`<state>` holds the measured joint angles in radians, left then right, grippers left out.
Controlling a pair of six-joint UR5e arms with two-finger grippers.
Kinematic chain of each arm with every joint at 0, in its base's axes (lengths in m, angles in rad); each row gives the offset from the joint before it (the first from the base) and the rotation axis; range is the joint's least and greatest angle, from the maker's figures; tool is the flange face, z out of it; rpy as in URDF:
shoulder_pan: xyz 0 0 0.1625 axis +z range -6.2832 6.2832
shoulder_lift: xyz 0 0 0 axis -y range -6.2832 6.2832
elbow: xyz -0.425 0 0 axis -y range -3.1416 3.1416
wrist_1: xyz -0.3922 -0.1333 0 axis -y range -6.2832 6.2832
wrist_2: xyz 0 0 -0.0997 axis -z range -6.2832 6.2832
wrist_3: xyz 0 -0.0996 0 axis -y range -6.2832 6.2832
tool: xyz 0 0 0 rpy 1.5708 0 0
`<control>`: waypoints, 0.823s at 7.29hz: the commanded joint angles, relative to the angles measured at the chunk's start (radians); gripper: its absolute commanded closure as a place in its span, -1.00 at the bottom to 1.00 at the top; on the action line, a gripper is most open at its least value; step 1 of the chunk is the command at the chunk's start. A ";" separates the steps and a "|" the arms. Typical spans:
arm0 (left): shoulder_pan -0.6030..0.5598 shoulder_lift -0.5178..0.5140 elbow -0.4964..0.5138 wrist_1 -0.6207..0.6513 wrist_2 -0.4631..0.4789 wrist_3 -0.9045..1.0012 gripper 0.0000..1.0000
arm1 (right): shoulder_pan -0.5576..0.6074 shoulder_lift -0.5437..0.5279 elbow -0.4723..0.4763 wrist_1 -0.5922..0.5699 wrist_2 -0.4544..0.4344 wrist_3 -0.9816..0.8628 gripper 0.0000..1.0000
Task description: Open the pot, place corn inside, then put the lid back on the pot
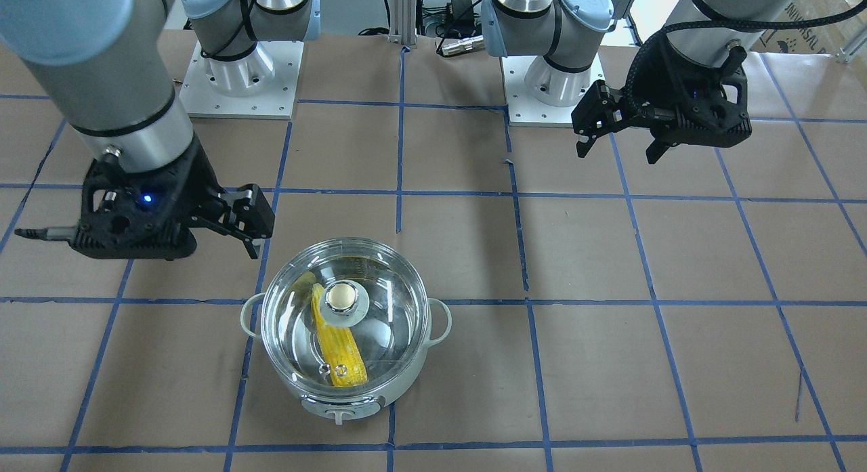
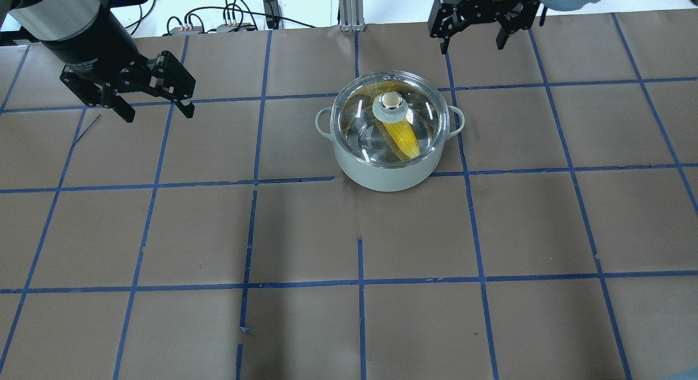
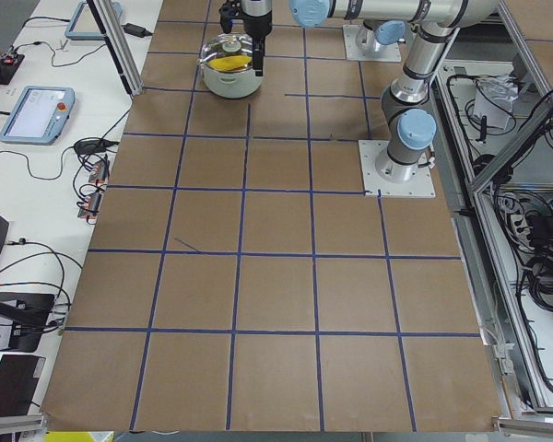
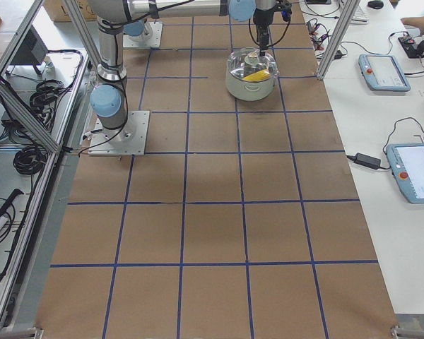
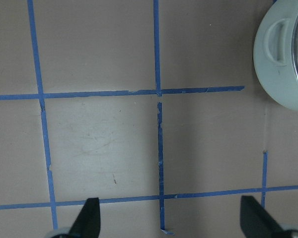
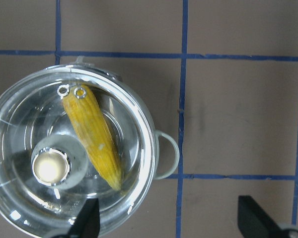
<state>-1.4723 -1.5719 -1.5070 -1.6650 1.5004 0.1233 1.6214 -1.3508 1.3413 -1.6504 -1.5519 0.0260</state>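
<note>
— Overhead exterior, left side?
— Left gripper (image 2: 158, 114), jaws apart, empty, well apart from the pot (image 2: 381, 175).
— Middle?
— Lid (image 2: 357, 113) sits on the pot; corn (image 2: 402, 139) lies inside, under the glass.
— Right?
— Right gripper (image 2: 471, 46), spread wide, holding nothing, near the pot's far side.

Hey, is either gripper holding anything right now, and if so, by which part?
Nothing is held. The left gripper and the right gripper are both open and empty, clear of the pot, which has the lid on it.
</note>
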 commanded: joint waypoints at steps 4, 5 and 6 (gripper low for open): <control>0.001 -0.005 0.001 -0.004 0.000 0.064 -1.00 | -0.089 -0.297 0.383 -0.077 0.027 -0.046 -0.95; 0.003 -0.008 0.001 -0.004 0.001 0.064 -1.00 | -0.086 -0.297 0.374 -0.078 0.027 -0.044 -0.95; 0.004 -0.007 0.004 -0.004 0.001 0.064 -1.00 | -0.084 -0.294 0.375 -0.087 0.027 -0.040 -0.95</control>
<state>-1.4695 -1.5778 -1.5056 -1.6687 1.5006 0.1862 1.5358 -1.6447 1.7159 -1.7285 -1.5245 -0.0172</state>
